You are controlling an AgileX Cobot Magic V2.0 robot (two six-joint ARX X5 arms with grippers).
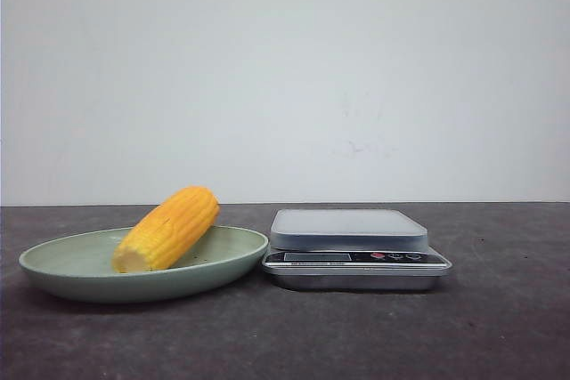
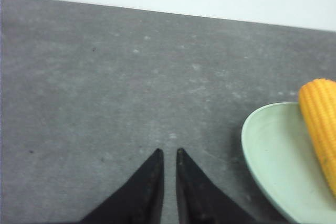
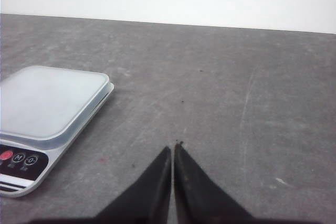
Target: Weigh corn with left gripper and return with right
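The corn (image 1: 167, 230), a yellow-orange cob, lies tilted on a pale green plate (image 1: 233, 262) at the left of the table, its paler cut end toward the front. In the left wrist view the corn (image 2: 321, 119) and the plate (image 2: 273, 156) lie off to one side of my left gripper (image 2: 168, 153). That gripper hovers over bare table with its black pointed fingers a narrow gap apart and nothing between them. My right gripper (image 3: 172, 148) is shut and empty over bare table, beside the scale (image 3: 47, 98). Neither gripper shows in the front view.
A silver kitchen scale (image 1: 349, 230) with a pale platform and a button panel stands right of the plate, nearly touching its rim. The table is dark grey, with a white wall behind it.
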